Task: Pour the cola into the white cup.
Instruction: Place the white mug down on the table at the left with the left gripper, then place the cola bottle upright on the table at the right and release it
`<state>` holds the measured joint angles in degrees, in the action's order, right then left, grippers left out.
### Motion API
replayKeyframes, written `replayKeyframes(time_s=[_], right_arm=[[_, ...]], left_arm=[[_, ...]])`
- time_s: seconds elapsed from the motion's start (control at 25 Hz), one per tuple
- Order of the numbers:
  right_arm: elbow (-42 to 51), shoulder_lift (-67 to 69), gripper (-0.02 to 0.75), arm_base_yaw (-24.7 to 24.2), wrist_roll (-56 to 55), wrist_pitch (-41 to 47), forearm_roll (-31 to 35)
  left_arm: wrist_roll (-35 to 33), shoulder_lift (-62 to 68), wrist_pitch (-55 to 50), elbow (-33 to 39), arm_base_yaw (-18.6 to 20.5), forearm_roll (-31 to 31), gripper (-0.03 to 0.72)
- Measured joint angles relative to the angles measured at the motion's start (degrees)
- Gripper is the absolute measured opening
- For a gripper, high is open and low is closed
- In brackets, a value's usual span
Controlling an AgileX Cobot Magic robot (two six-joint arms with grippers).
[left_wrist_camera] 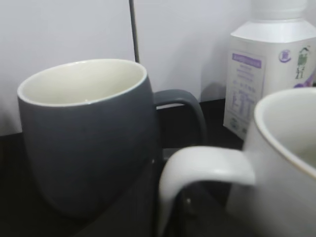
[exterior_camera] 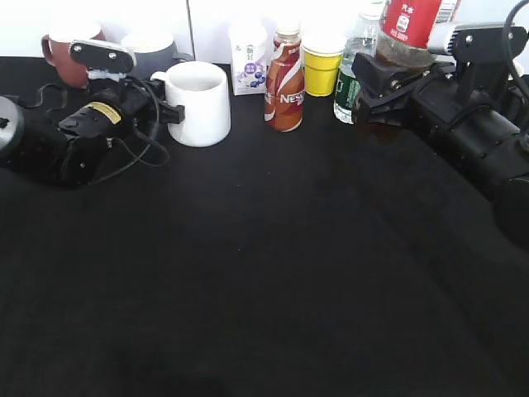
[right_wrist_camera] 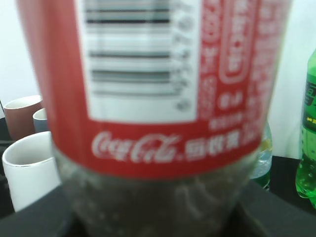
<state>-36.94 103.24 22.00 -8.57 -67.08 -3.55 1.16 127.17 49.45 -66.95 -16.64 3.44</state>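
1. Right, I am holding the cola [exterior_camera: 407,31] in the right gripper [exterior_camera: 388,83], whose jaws are closing on the lower body of the bottle, and it is hanging clear of the black table [exterior_camera: 273,273] at the back right
2. I am seeing its red label fill the right wrist view [right_wrist_camera: 148,84], with the clear base sitting between the dark jaws
3. I am watching the white cup [exterior_camera: 201,102] standing upright at the back left, well apart from the bottle, handle pointing left
4. I am keeping the left gripper [exterior_camera: 169,112] right at that handle [left_wrist_camera: 207,168]; whether the jaws are pinching it I cannot tell
5. I am noting the grey mug [left_wrist_camera: 89,133] just behind the cup, a white carton [exterior_camera: 250,58], a Nescafe bottle [exterior_camera: 285,83] and a yellow cup [exterior_camera: 322,64] lined along the back wall
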Motion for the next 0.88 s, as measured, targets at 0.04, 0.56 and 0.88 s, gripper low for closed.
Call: replayKeyframes(time_s=[0.04, 0.56, 0.88], right_arm=[[0.0, 0.0, 0.384, 0.0, 0.1, 0.0, 0.0], [-0.1, 0.5, 0.384, 0.0, 16.3, -0.2, 26.3], [-13.5, 17.5, 0.384, -3.2, 16.9, -0.3, 27.7]], left_arm=[[0.0, 0.0, 0.0, 0.3, 0.0, -0.2, 0.190], [0.3, -27.3, 6.0, 32.3, -0.1, -0.1, 0.266], [4.1, -37.3, -0.2, 34.1, -0.6, 4.5, 0.265]])
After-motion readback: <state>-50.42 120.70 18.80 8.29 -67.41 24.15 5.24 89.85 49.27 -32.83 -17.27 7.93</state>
